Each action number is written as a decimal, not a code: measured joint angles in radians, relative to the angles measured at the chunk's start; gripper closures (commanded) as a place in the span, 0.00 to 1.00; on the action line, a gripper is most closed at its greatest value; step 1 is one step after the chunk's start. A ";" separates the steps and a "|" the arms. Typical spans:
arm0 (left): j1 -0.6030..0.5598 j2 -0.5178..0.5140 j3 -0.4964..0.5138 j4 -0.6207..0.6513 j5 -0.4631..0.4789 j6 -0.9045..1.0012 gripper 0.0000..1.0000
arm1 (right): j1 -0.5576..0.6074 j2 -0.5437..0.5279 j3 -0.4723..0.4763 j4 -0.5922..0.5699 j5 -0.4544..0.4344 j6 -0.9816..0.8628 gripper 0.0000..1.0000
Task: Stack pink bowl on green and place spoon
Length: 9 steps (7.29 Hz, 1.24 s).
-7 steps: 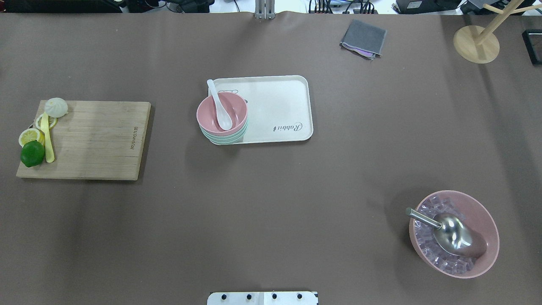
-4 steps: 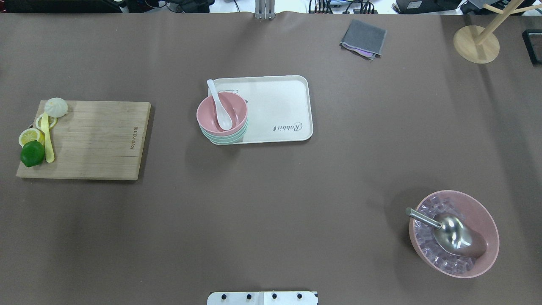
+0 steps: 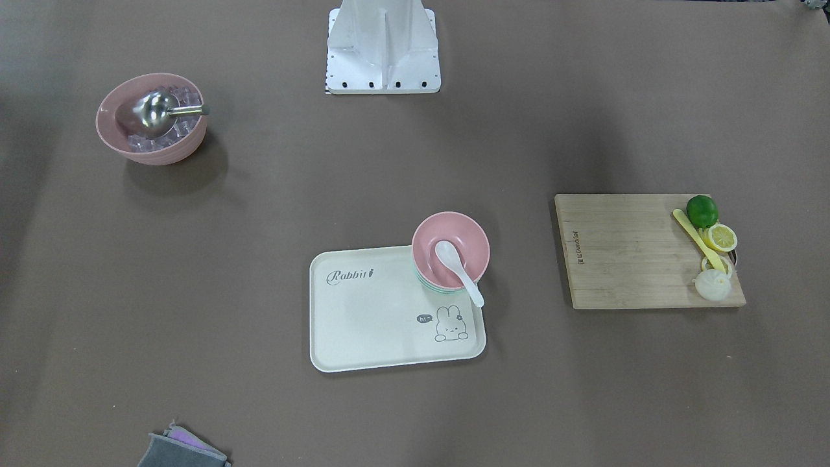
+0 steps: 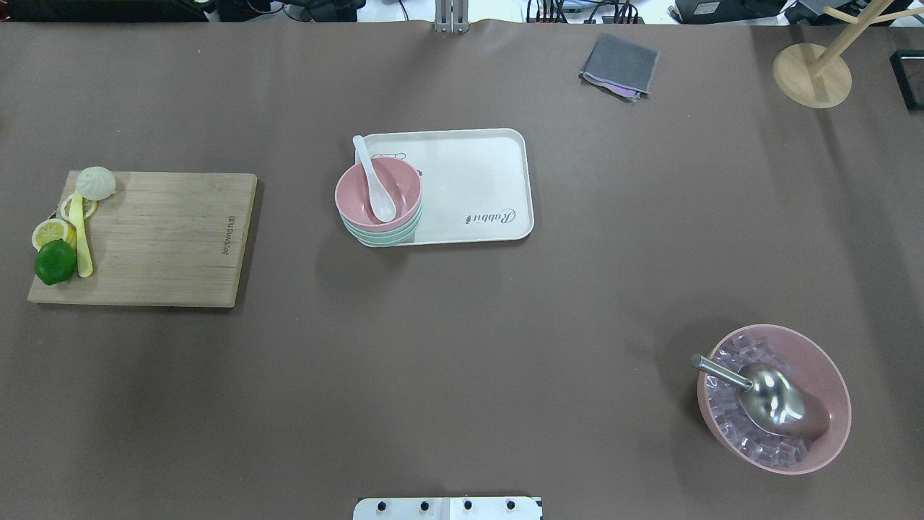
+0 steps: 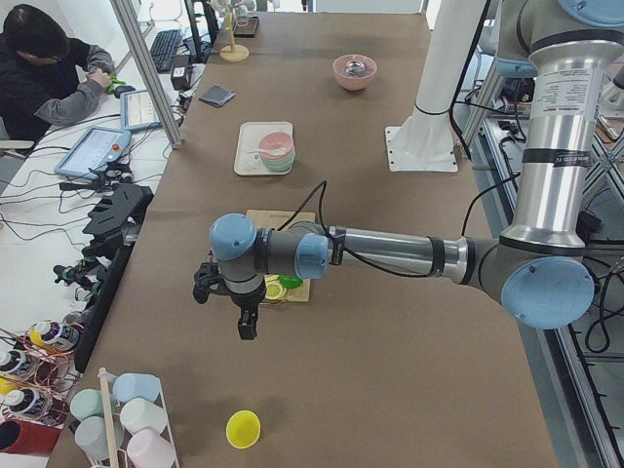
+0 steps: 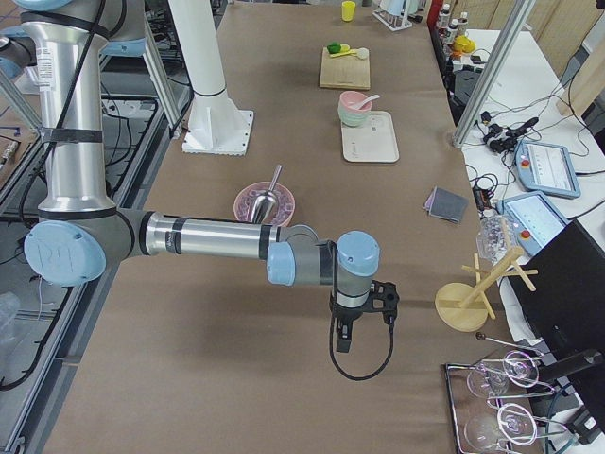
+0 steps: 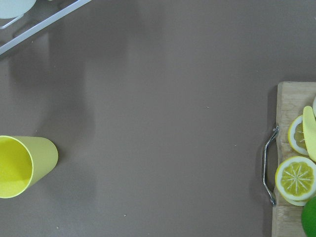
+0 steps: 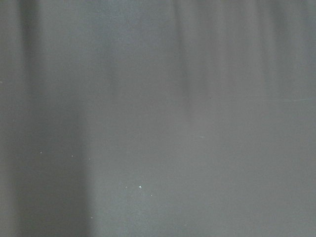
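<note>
The pink bowl sits nested on top of the green bowl at the left end of the white tray. The white spoon lies in the pink bowl with its handle over the far rim. The stack also shows in the front view. My left gripper hangs over the table's left end, past the cutting board, far from the bowls. My right gripper hangs over the table's right end. Both show only in the side views, so I cannot tell whether they are open or shut.
A wooden cutting board with lime, lemon slices and a yellow knife lies at the left. A large pink bowl with ice and a metal scoop stands front right. A grey cloth and a wooden stand are at the back right. A yellow cup lies under the left wrist.
</note>
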 measured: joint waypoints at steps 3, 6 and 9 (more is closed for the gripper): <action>0.006 0.000 -0.020 -0.013 0.002 0.006 0.02 | 0.000 -0.015 -0.007 0.038 0.001 0.002 0.00; 0.007 0.000 -0.020 -0.014 0.002 0.006 0.02 | 0.000 -0.057 -0.041 0.176 0.003 0.006 0.00; 0.007 0.000 -0.020 -0.014 0.005 0.006 0.02 | 0.000 -0.069 -0.054 0.199 0.007 0.004 0.00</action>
